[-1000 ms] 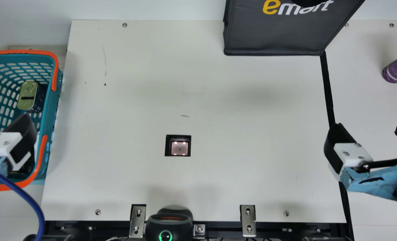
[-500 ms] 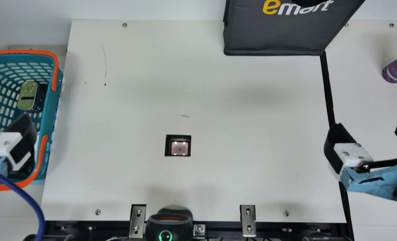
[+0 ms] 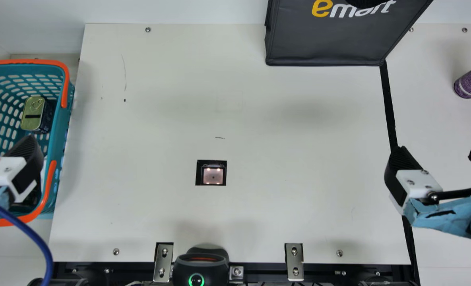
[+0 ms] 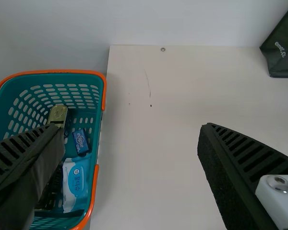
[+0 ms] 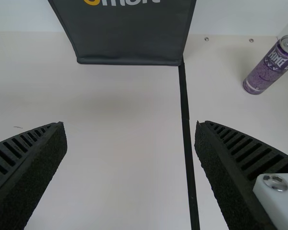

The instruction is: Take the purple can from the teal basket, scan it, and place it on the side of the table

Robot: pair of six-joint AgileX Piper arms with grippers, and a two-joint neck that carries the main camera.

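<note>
Closest to the robot, the right gripper (image 5: 130, 124) has its two fingers spread wide, with nothing held in them. They are up above the table (image 3: 299, 139). The left gripper (image 4: 129, 127) is wide too and holds nothing. It is way over by the teal basket (image 3: 61, 119), on the far side from the can.

A bit farther on is the black strip (image 5: 187, 134) that marks off the side part of the table.

Past that, on the robot's right side, is the purple can (image 5: 269, 69). It looks like it is standing up, so its long way goes up and down. From the right gripper, it is farther across the table and a little to the right, well apart from the tips. The right arm is much nearer.

I think the can is where it should be. So the next move should be to go back, away from it, and not bump it over.
</note>
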